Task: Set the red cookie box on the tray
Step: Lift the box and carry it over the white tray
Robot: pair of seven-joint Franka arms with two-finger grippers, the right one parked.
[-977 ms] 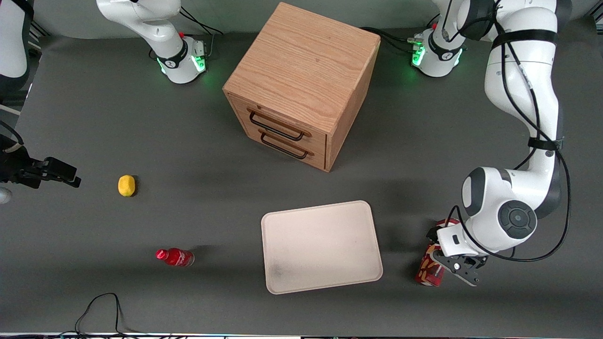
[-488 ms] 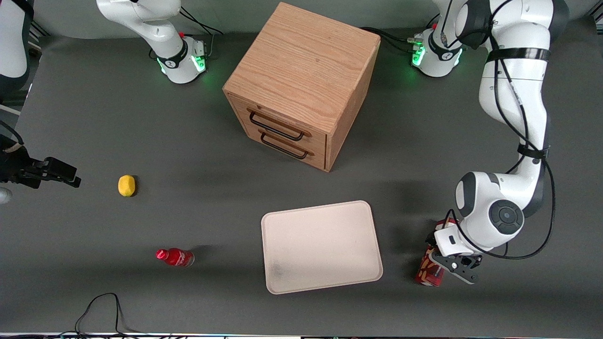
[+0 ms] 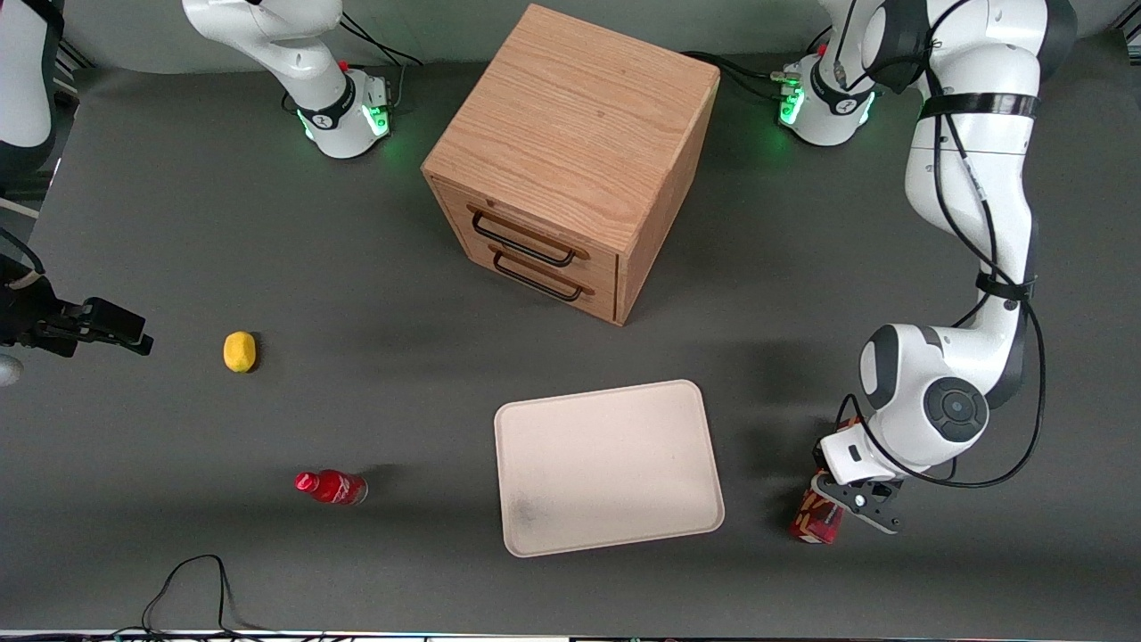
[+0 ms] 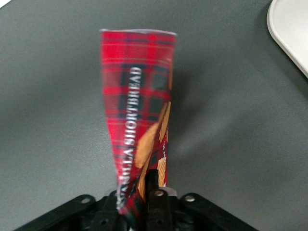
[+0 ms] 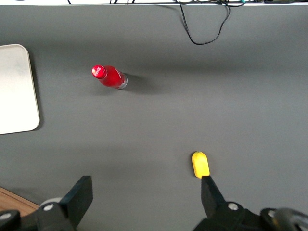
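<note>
One gripper (image 3: 845, 506) is at work, low over the grey surface (image 3: 267, 267) toward the working arm's end, and its fingers are closed on the red cookie box (image 3: 816, 521). In the wrist view the gripper (image 4: 144, 199) pinches one end of the red cookie box (image 4: 137, 115), and the carton is squeezed narrow there; the rest of it sticks out from the fingers, with tartan pattern, white letters and tan biscuit pictures on its side. In the front view the arm's wrist covers most of the box, so only the end nearer to the camera and a small bit of the far end show. I cannot tell if the box touches the surface or is just above it.

The tray (image 3: 615, 526) lies flat beside the box, apart from it, with a strip of surface between them. A corner of the tray (image 4: 288, 29) shows also in the wrist view.

A wooden drawer cabinet (image 3: 570, 160) stands farther from the camera than the tray. Toward the parked arm's end lie a small red bottle (image 3: 331, 487) and a yellow object (image 3: 239, 350), well apart from each other.
</note>
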